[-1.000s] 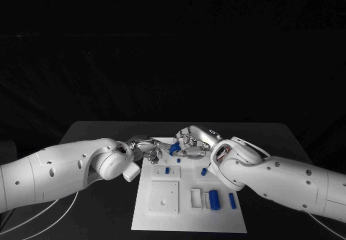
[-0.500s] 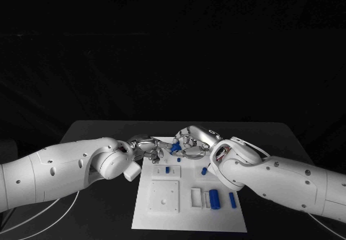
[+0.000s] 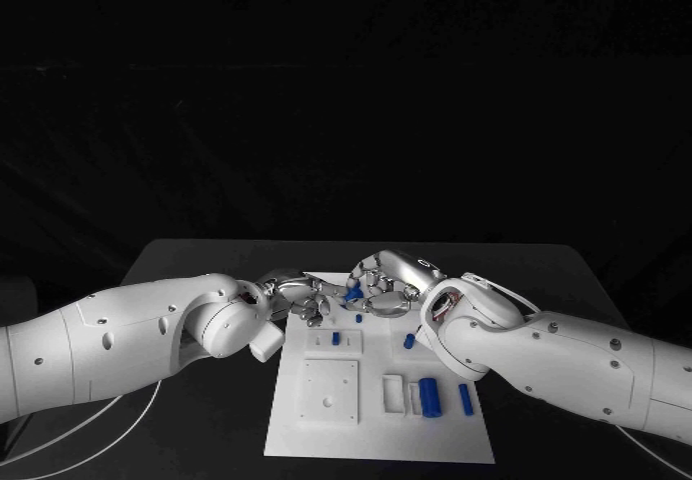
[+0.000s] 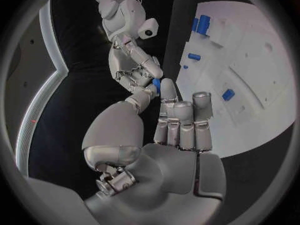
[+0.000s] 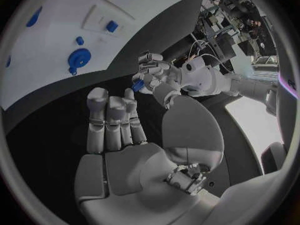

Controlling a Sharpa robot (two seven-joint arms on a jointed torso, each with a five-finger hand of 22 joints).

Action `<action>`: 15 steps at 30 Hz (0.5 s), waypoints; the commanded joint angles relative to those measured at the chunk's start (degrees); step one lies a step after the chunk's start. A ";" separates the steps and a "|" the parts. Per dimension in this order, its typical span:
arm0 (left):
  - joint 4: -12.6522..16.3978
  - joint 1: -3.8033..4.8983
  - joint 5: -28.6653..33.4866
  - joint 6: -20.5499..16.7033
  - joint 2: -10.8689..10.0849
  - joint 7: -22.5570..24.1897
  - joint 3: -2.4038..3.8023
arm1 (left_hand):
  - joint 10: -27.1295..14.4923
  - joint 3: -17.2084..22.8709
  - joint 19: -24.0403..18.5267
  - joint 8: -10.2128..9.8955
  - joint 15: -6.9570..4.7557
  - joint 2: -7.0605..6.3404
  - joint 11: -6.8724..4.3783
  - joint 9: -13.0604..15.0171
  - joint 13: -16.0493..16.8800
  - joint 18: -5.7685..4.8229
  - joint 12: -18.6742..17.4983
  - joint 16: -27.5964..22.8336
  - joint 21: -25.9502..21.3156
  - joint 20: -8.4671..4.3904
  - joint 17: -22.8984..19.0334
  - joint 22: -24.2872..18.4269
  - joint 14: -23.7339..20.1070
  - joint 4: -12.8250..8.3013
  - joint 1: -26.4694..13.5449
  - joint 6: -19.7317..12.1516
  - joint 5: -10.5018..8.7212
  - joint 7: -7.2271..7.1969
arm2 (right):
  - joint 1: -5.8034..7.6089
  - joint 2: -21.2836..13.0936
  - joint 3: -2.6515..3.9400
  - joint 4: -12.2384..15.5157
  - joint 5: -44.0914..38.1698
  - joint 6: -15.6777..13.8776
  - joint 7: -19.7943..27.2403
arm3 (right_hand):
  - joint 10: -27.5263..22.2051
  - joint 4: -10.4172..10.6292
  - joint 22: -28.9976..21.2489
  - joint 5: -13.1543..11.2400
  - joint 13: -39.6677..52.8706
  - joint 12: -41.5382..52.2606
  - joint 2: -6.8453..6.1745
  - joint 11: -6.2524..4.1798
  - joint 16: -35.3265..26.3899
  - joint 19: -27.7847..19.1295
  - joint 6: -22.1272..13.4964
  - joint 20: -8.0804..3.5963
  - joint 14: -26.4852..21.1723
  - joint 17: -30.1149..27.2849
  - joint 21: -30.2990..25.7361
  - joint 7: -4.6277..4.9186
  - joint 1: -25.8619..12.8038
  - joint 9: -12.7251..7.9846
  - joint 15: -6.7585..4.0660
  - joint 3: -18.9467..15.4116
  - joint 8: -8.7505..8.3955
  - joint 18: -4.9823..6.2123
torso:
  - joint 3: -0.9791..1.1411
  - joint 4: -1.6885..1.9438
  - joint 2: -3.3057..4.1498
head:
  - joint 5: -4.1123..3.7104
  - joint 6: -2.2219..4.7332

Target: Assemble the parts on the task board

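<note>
Left hand (image 3: 296,297), left of centre in the head view, meets the right hand (image 3: 387,283) above the top edge of the task board (image 3: 378,445); a small blue part (image 3: 351,292) sits between their fingertips, other fingers loosely spread. Which hand bears it, cannot tell. On the board: a blue peg (image 3: 335,340) stands in the centre-left block, a tiny blue stud (image 3: 358,319) above it, another blue piece (image 3: 408,343) centre-right, and a blue cylinder (image 3: 428,392) and slim blue bar (image 3: 464,399) lie loose lower right. Judgement: early-to-mid task, several parts unplaced, held part not yet seated.
</note>
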 commanded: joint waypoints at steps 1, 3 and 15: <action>0.19 0.08 0.63 0.92 0.11 0.83 0.05 | 0.48 7.43 0.51 0.33 -0.88 0.59 -0.16 0.15 -0.08 -0.52 -0.38 -0.29 0.16 -6.15 -0.09 0.49 0.53 -7.66 -0.14 0.36 0.12 0.08 | -0.05 0.08 -0.03 0.00 -0.63 0.73 0.36 | 0.01 -0.07 1.03 -0.39 -0.09 0.19 0.49 -0.48 -0.13 0.03 1.04 -0.28 0.02 0.10 0.01 0.51 0.16 0.03 -0.58 0.57 0.17 3.89 | 0.00 -0.01 -0.01 | 0.01 -0.01; 0.18 0.08 0.66 1.04 0.13 0.73 0.05 | 0.48 7.43 0.51 0.33 -0.88 0.60 -0.17 0.15 -0.08 -0.52 -0.38 -0.30 0.16 -6.15 -0.09 0.49 0.53 -7.67 -0.15 0.36 0.12 0.08 | -0.06 0.08 -0.03 -0.01 -0.65 0.79 0.37 | 0.03 -0.08 1.04 -0.51 -0.11 0.20 0.48 -0.50 -0.13 0.03 1.10 -0.29 0.02 0.10 0.03 0.49 0.23 0.02 -0.60 0.76 0.17 3.89 | 0.00 -0.01 -0.02 | 0.01 -0.02; 0.08 0.08 0.75 1.23 0.16 0.68 0.05 | 0.48 7.44 0.52 0.30 -0.88 0.61 -0.17 0.19 -0.09 -0.53 -0.41 -0.32 0.14 -6.16 -0.10 0.47 0.54 -7.70 -0.22 0.36 0.12 0.08 | -0.09 0.10 -0.05 -0.18 -0.72 0.60 0.41 | 0.06 -0.13 1.07 -0.65 -0.13 0.21 0.46 -0.55 -0.12 0.05 1.29 -0.31 0.06 0.13 0.09 0.43 0.40 -0.01 -0.65 1.21 0.19 3.89 | 0.01 0.00 -0.01 | -0.01 -0.05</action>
